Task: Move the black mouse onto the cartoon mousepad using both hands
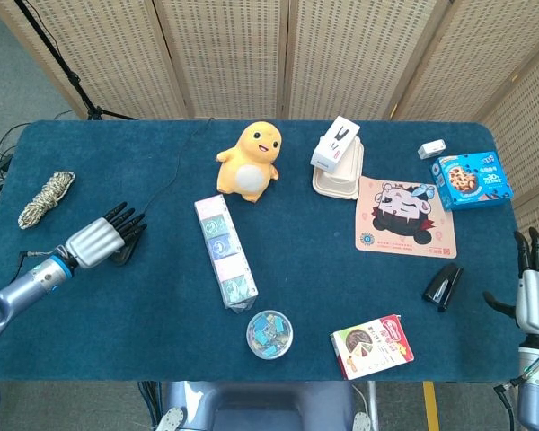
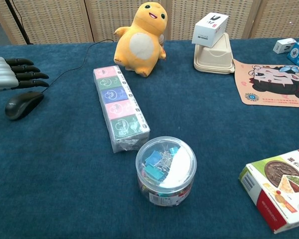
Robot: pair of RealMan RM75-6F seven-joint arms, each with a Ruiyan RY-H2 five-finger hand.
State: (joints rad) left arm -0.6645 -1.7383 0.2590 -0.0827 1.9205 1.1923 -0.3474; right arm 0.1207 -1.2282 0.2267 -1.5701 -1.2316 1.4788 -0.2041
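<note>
The black mouse (image 2: 23, 103) lies on the blue table at the left, its cable running toward the back. In the head view most of the mouse (image 1: 126, 253) is covered by my left hand (image 1: 103, 237). My left hand (image 2: 12, 74) hovers just above the mouse with its fingers stretched out and apart, holding nothing. The cartoon mousepad (image 1: 404, 216) lies flat at the right, also seen in the chest view (image 2: 274, 82). My right hand (image 1: 536, 292) stands open at the table's right edge, away from everything.
A yellow plush toy (image 1: 250, 160), a long pack of tissue boxes (image 1: 225, 250) and a round tub of clips (image 1: 269, 334) sit mid-table. A black stapler (image 1: 443, 286), a snack box (image 1: 372, 346), a cookie box (image 1: 471, 180), stacked containers (image 1: 337, 162) and a rope coil (image 1: 46, 198) lie around.
</note>
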